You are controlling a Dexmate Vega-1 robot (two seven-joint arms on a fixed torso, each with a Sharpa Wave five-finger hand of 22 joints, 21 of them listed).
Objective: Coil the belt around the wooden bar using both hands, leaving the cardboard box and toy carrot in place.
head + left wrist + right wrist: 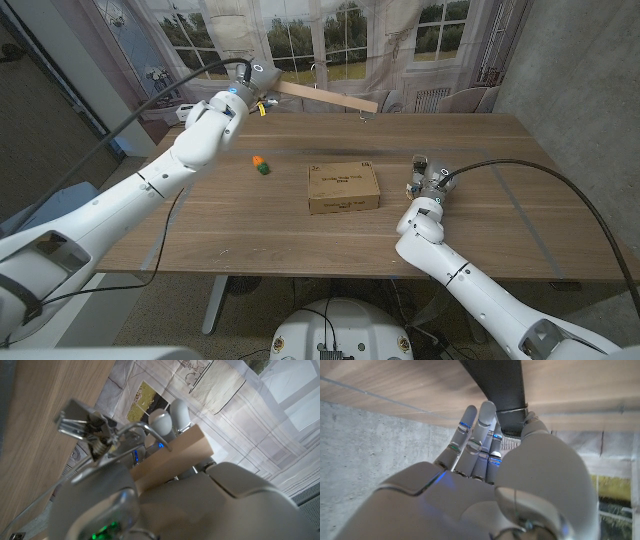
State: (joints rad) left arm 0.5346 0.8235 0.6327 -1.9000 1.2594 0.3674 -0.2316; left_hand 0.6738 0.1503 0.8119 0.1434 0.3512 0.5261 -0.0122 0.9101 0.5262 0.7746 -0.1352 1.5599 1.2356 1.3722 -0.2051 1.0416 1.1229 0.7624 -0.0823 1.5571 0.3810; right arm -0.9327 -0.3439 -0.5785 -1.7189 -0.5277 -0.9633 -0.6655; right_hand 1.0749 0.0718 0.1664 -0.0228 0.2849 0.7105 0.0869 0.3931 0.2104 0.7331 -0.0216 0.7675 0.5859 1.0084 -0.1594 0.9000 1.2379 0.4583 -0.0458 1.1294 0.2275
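Observation:
My left hand is raised over the table's far left and grips one end of the pale wooden bar, which juts out to the right above the far edge. In the left wrist view a metal clip sits beside the bar by my left hand. My right hand is low at the table's right of centre. In the right wrist view the black belt runs over the wood, and my right hand pinches its end between thumb and fingers.
The flat cardboard box lies at the table's centre, just left of my right hand. The small orange and green toy carrot lies left of the box. A concrete wall stands to the right, and windows stand behind the table.

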